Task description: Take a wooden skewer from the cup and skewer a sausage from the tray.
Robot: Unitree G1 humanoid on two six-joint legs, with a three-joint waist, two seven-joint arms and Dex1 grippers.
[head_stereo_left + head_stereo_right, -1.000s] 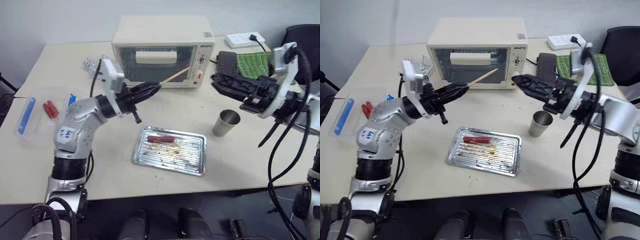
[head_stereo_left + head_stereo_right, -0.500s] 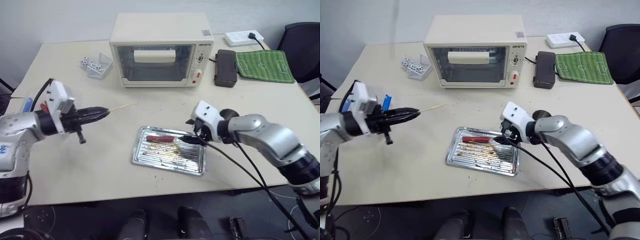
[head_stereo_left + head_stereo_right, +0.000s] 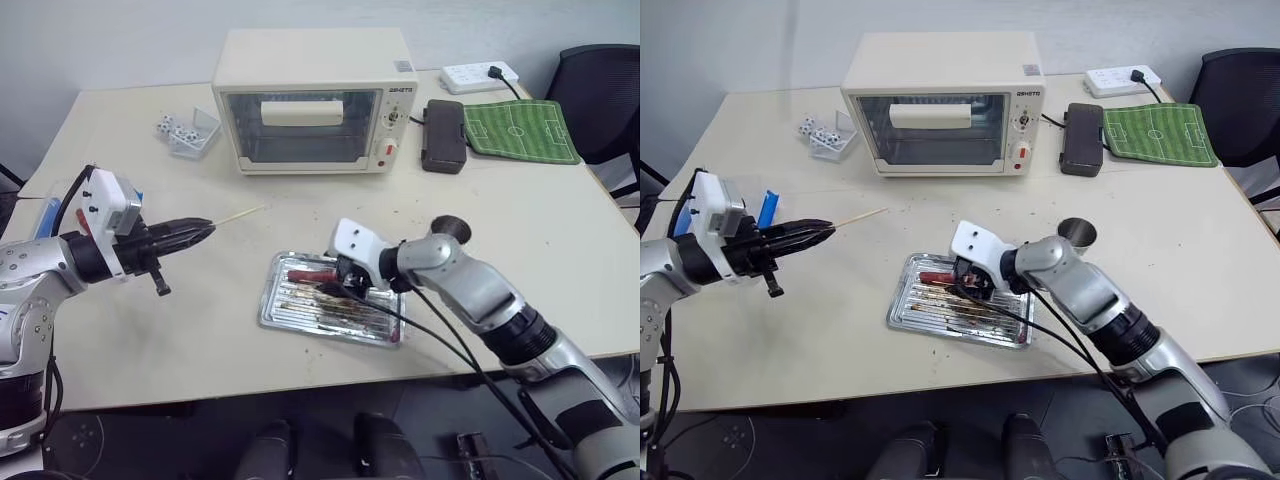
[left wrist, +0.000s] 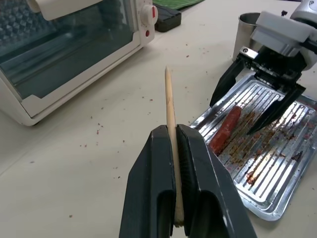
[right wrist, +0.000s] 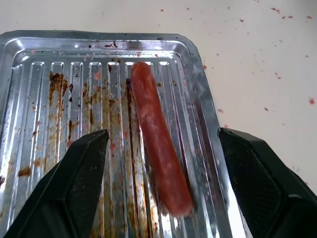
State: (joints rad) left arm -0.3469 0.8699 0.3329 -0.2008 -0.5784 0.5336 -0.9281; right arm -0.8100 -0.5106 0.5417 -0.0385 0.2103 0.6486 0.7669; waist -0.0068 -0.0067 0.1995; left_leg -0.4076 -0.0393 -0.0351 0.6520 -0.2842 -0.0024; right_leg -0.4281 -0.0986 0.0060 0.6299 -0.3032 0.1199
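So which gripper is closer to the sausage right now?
Right. The right gripper is open over the tray, one finger either side of the sausage. The left gripper is off to the tray's side over the table, shut on the wooden skewer.

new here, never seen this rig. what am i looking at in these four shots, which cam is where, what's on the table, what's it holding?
It is a humanoid robot with two arms, each ending in a two-finger black gripper. Two pictures come from a stereo camera on its head, looking down over the table. The other two come from cameras on each wrist, looking along that gripper's fingers.

On the table: a toaster oven, a metal tray with one sausage, a metal cup, a green mat and a power strip.

The left gripper is shut on a wooden skewer. The right gripper is open, one finger on each side of the sausage, holding nothing.
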